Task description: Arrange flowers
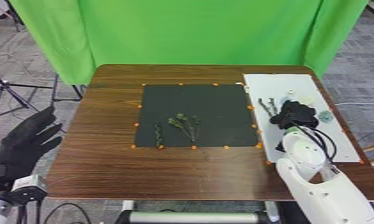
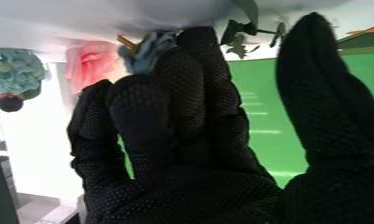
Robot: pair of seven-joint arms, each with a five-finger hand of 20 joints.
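Flowers [image 1: 326, 116] lie on the white board [image 1: 286, 85] beside the right hand [image 1: 294, 114], thumb apart from fingers. Sprigs [image 1: 185, 122] lie on the dark mat [image 1: 197, 96]. The left hand [image 1: 23, 144] is spread beside the table [image 1: 103, 170]. The right wrist view shows a pink bloom [image 2: 90, 62].

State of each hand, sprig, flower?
Black-gloved left hand: open.
Black-gloved right hand: open.
Branched green sprig: flat on black mat.
Thin green sprig: flat on mat.
Dark twigs: on white board.
Teal ruffled flower: on board.
Pink flower: in bloom.
Blue-grey flower: partly hidden.
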